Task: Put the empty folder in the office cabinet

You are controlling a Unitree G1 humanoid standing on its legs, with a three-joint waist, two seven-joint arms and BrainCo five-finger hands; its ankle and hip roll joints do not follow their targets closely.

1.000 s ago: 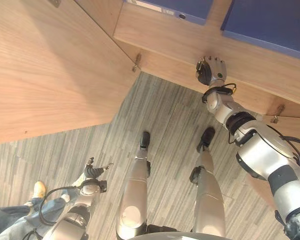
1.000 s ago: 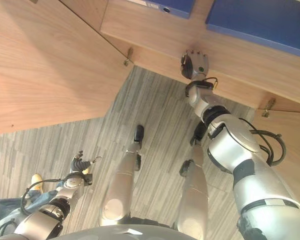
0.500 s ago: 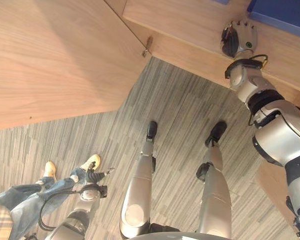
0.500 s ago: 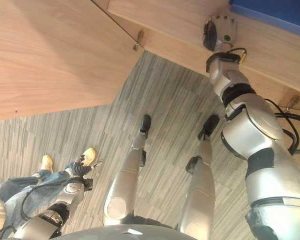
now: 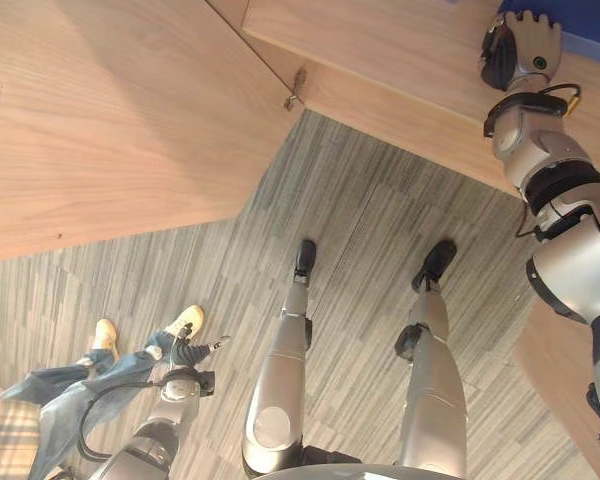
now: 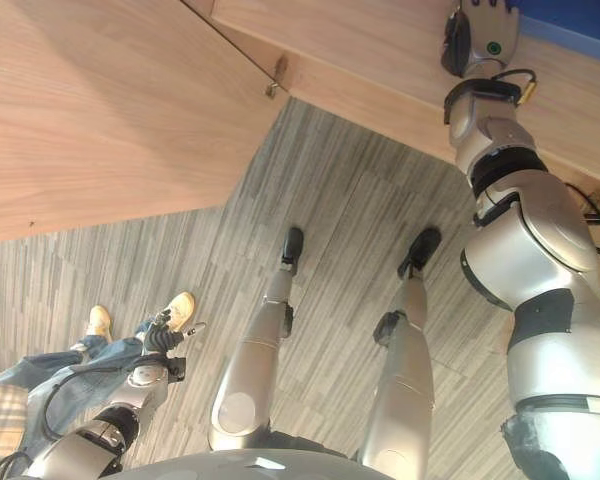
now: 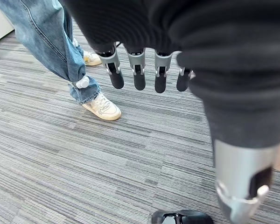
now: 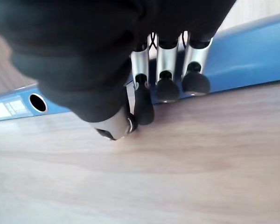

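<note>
I've got the right hand (image 5: pixel 523 45) up on the cabinet shelf (image 5: pixel 400 50), fingers (image 8: pixel 170 88) curled, tips touching the blue folder (image 8: pixel 252 56) lying along the shelf's back edge, nothing gripped. The left hand (image 5: pixel 183 353) hangs low over the floor (image 7: pixel 84 154), fingers relaxed and holding nothing, with a person's jeans and shoes (image 7: pixel 101 106) just beside it.

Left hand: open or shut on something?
Open: the left hand hangs over the floor with straight fingers, holding nothing.
</note>
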